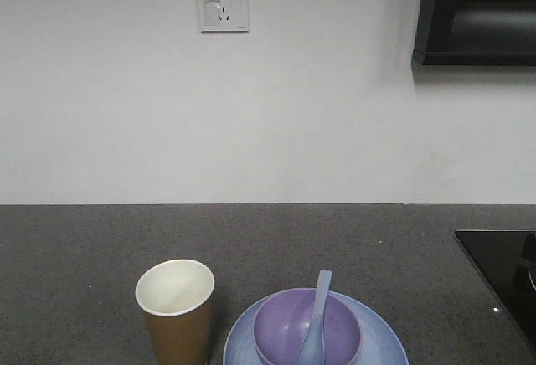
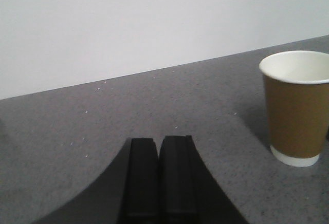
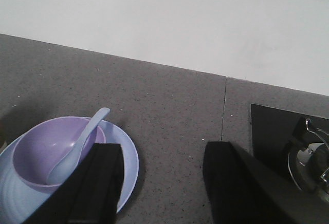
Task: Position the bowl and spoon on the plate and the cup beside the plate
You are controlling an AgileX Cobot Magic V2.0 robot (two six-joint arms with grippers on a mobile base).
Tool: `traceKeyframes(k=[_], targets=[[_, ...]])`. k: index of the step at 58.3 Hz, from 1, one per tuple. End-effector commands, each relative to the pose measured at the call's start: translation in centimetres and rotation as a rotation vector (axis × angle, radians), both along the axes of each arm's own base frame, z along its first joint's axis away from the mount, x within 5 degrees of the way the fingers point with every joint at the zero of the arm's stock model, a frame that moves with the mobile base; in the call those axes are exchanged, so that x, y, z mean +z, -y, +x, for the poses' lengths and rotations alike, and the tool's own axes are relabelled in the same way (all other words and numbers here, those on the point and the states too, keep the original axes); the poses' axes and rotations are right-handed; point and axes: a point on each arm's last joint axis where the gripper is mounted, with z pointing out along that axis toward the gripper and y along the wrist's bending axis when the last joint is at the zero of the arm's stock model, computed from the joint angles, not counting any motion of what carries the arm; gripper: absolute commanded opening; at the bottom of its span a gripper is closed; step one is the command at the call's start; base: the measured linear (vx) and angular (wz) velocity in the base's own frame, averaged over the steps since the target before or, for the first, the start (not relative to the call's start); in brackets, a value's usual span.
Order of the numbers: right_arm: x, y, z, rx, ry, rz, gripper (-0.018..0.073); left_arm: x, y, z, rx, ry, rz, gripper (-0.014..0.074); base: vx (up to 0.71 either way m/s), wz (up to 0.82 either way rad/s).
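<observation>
Spoon in bowl on plate

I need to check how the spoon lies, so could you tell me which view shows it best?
The right wrist view: the spoon is seen whole, lying in the bowl with its handle over the rim. The front view crops it at the frame's bottom edge. The left wrist view misses it.

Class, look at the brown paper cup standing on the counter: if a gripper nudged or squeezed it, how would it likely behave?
The cup looks empty, so it is probably light and would slide or tip with a sideways nudge. It tapers to a narrow base, which makes toppling likelier. Its thin paper wall would likely dent under a hard squeeze.
</observation>
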Motion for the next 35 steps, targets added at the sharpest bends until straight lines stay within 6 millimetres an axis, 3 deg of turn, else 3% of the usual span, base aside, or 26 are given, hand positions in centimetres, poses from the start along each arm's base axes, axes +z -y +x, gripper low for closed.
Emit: traceKeyframes(k=[1, 7, 13, 35], targets=[[1.4, 0.1, 0.2, -0.015, 0.094, 0.011, 0.0417, -1.2, -0.3, -0.7, 0.038, 0.138, -0.052, -0.0006, 0.0, 0.0], [1.4, 0.1, 0.2, -0.015, 0.094, 0.011, 0.0417, -5.0, -0.7, -1.5, 0.086, 0.093, -0.091, -0.0006, 0.0, 0.0], [1.4, 0.1, 0.2, -0.015, 0.094, 0.011, 0.0417, -7.6, -0.8, -2.1, 0.105, 0.097, -0.117, -0.0006, 0.0, 0.0], [1.4, 0.1, 0.1, -0.015, 0.096, 0.011, 0.0417, -7.9, -1.1, -2.9, 0.146, 0.1, -0.113, -0.0006, 0.0, 0.0]])
